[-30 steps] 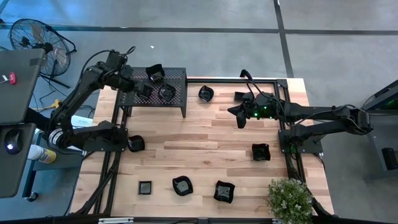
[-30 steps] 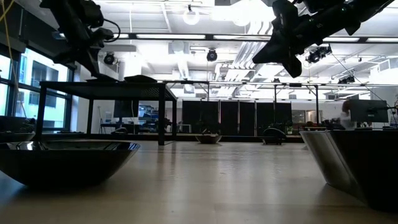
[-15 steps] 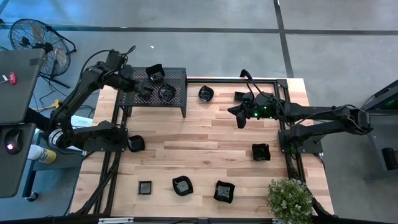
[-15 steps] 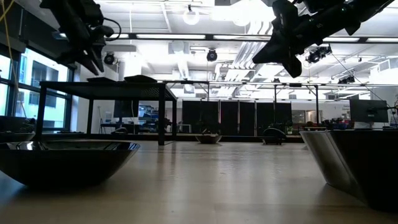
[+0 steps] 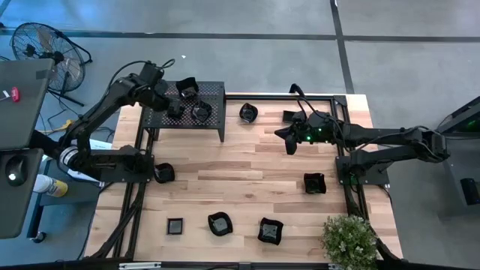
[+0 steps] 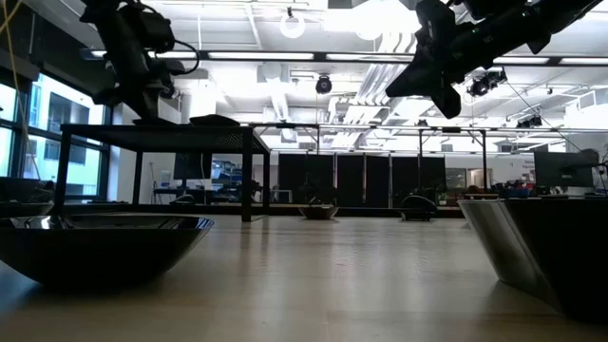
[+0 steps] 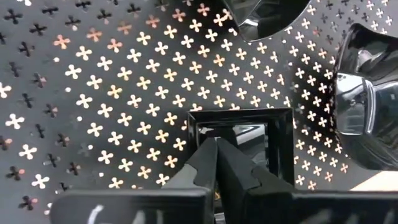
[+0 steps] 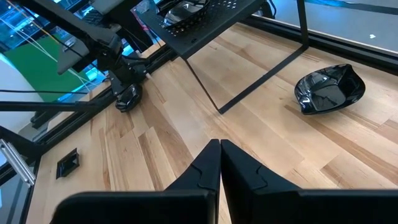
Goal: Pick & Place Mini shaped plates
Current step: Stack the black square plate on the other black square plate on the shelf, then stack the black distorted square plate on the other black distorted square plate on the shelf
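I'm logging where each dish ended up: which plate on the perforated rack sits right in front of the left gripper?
The small square plate, flat on the rack at the shut left gripper fingertips. The other two rack plates lie farther off.

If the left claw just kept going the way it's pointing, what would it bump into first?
Most likely the small square plate on the perforated rack. The left gripper, its fingers shut and empty, points down at the plate's near rim. How much of a gap remains is hard to judge from these views.
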